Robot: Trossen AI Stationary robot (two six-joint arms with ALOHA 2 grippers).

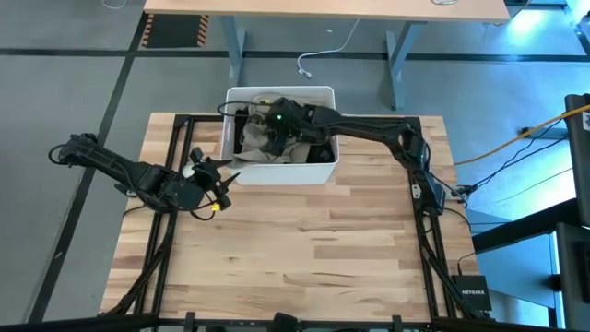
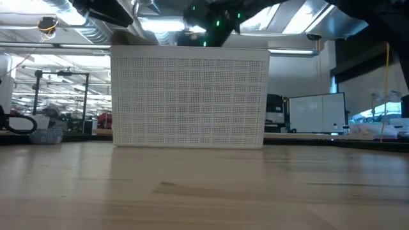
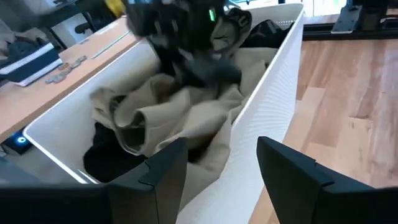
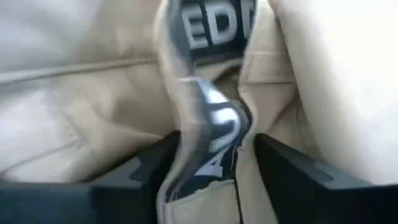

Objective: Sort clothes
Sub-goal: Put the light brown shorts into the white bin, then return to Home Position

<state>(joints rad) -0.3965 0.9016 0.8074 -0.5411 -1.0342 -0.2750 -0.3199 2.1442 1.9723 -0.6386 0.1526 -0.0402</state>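
Observation:
A white bin (image 1: 281, 89) stands at the table's far middle and holds the clothes: khaki-tan trousers (image 3: 186, 106) on top, a black piece (image 3: 109, 155) under them and a dark olive piece (image 3: 233, 28) at the far end. No pink shirt shows. My right gripper (image 1: 277, 122) is down in the bin, open, its fingers on either side of an upstanding fold of the trousers' lettered waistband (image 4: 214, 28). My left gripper (image 1: 214, 180) is open and empty above the table, just outside the bin's near left corner. My right gripper (image 4: 217, 168) comes from above into the bin. The fold of the waistband (image 4: 217, 134) fills the gap between its two fingers. I cannot tell whether the fingers touch it. The trousers lie in the bin.
The bin's perforated near wall (image 2: 190, 96) hides its contents in the low view. Bare wooden tabletop (image 1: 304, 240) lies in front of the bin. A desk (image 1: 323, 7) stands beyond the table's far edge.

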